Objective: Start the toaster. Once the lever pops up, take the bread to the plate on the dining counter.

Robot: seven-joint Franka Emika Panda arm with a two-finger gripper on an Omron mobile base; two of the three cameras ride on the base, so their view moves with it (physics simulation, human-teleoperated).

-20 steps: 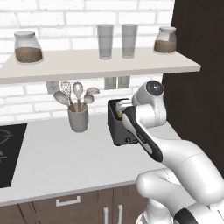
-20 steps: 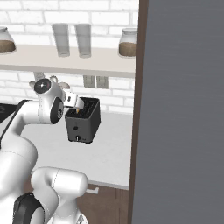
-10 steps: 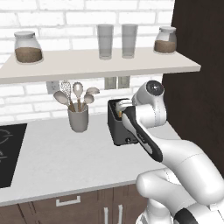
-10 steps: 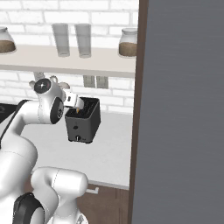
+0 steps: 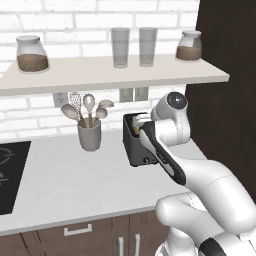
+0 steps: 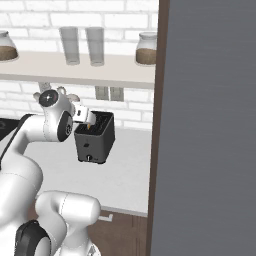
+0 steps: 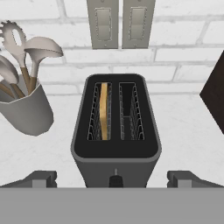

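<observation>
With our hand [image 7: 113, 177] spread apart above the toaster [image 7: 115, 131], the bread [image 7: 103, 111] sits in the 9 o'clock slot, lever [image 7: 115, 180] pressed down.

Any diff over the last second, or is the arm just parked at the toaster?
No visible change. The arm is parked, the gripper over the front of the toaster with its jaws wide open and holding nothing. The bread sits down in the left slot as the hand view shows it, and the lever is pressed down. The utensil crock stands as before.
</observation>
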